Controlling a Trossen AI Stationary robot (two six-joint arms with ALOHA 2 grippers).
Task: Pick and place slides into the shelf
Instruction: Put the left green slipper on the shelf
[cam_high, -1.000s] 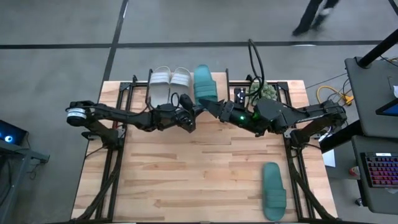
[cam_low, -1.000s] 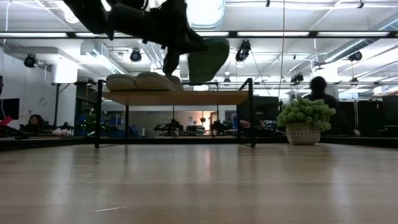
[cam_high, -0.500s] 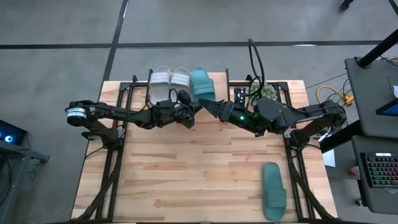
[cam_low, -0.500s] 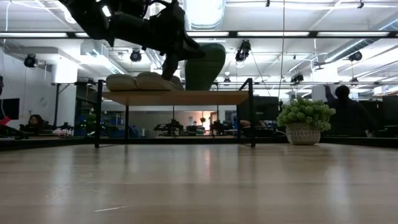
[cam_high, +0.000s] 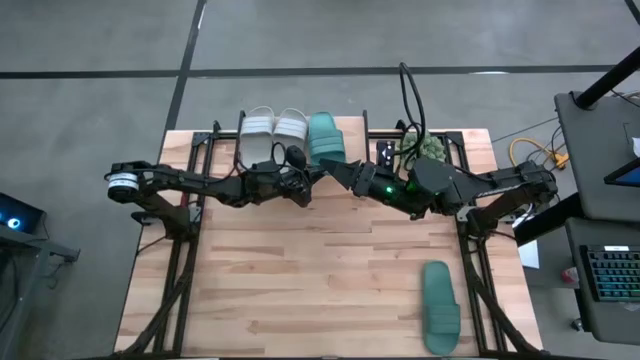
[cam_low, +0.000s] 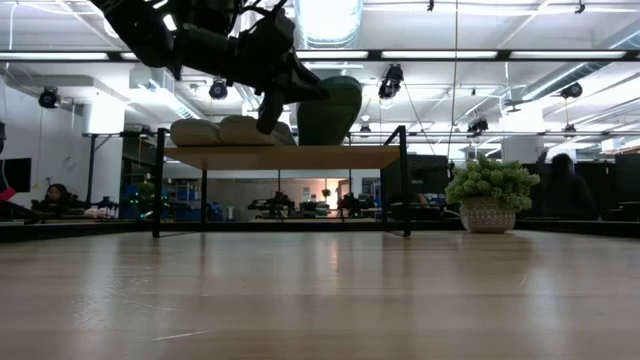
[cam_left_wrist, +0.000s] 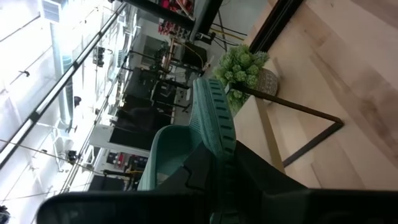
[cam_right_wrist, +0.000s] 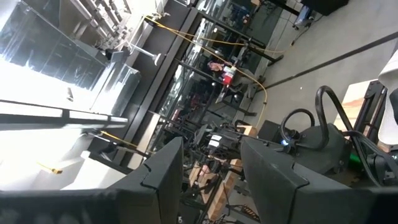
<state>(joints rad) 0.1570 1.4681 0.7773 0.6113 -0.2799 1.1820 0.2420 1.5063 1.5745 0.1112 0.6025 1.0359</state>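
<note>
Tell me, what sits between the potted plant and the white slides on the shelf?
A teal slide, gripped by the left end effector, shown in the high view.

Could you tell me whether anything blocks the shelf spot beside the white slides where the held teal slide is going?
Nothing visible does: the teal slide in the left gripper sits beside the white slides on the shelf.

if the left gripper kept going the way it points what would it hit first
Likely the teal slide it is already shut on, standing on the shelf. The left gripper points toward it; past that, the right gripper sits close, depth unclear.
</note>
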